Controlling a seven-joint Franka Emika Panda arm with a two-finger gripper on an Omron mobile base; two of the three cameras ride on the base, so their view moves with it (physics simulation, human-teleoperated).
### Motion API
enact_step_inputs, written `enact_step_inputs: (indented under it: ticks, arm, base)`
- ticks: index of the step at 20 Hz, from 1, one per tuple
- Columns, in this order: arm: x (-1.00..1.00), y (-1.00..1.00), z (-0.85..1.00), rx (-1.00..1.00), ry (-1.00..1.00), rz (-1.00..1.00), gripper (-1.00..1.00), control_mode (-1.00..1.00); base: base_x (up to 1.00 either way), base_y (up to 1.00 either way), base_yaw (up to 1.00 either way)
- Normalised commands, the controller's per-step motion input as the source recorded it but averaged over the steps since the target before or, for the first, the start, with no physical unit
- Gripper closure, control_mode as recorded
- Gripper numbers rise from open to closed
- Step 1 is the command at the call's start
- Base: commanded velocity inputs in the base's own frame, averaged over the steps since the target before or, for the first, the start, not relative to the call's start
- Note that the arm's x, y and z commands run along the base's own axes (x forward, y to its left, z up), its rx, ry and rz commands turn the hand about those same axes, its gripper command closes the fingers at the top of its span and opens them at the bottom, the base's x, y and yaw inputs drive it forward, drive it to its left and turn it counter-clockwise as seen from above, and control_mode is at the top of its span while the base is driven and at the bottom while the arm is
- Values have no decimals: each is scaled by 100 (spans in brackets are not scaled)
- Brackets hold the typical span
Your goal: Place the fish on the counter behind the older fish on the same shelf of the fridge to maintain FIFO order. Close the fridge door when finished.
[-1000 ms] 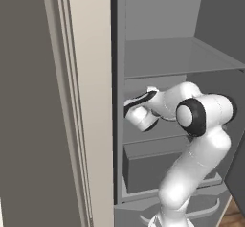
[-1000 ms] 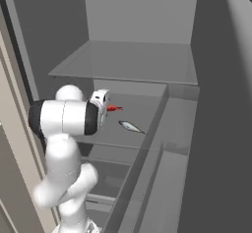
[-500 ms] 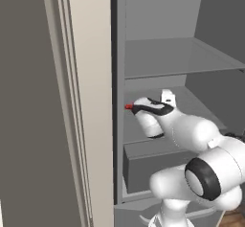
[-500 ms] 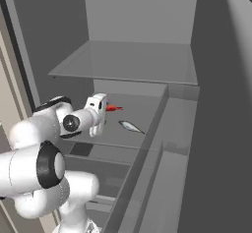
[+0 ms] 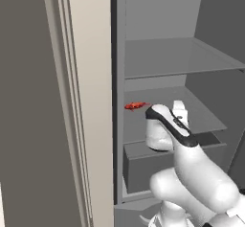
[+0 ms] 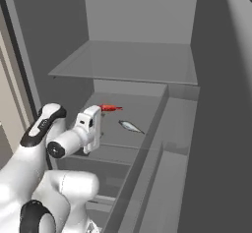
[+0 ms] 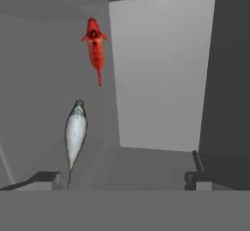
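The red-orange fish (image 6: 110, 107) (image 5: 135, 106) (image 7: 94, 47) lies on the middle shelf (image 6: 145, 110) of the open fridge (image 6: 138, 15), toward the back. The older grey-silver fish (image 6: 130, 126) (image 7: 75, 132) lies in front of it on the same shelf, a short gap apart. My gripper (image 6: 94, 119) (image 5: 178, 110) (image 7: 119, 179) hovers at the shelf's front edge, pointing inward, open with nothing between its fingers. The older fish's tail is just ahead of the left fingertip (image 7: 44, 178). The fridge door (image 6: 221, 109) stands open at the right. The counter is out of view.
An upper shelf (image 6: 123, 65) spans the fridge above the hand. A large grey drawer (image 5: 143, 171) sits below the fish shelf. A cream cabinet panel (image 5: 86, 101) borders the fridge on the left. My white arm folds low in front of the opening.
The open hand has drawn back from the red fish toward the shelf's front, and the arm has folded lower. Both fish stay where they lay.
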Motion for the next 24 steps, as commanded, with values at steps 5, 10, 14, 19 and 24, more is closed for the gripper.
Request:
enact_step_inputs:
  ticks: [5,10,14,19,24]
  arm:
    - [-87,-8,92,3,14,0,-100,-100]
    - [-88,-8,93,4,16,0,-100,-100]
    - [-76,-2,63,0,13,0,-100,-100]
    - [-38,0,50,0,4,0,-100,-100]
    - [-4,0,11,0,0,0,-100,-100]
  base:
    - [0,0,0]
    - [0,0,0]
    - [0,0,0]
    - [0,0,0]
    - [0,0,0]
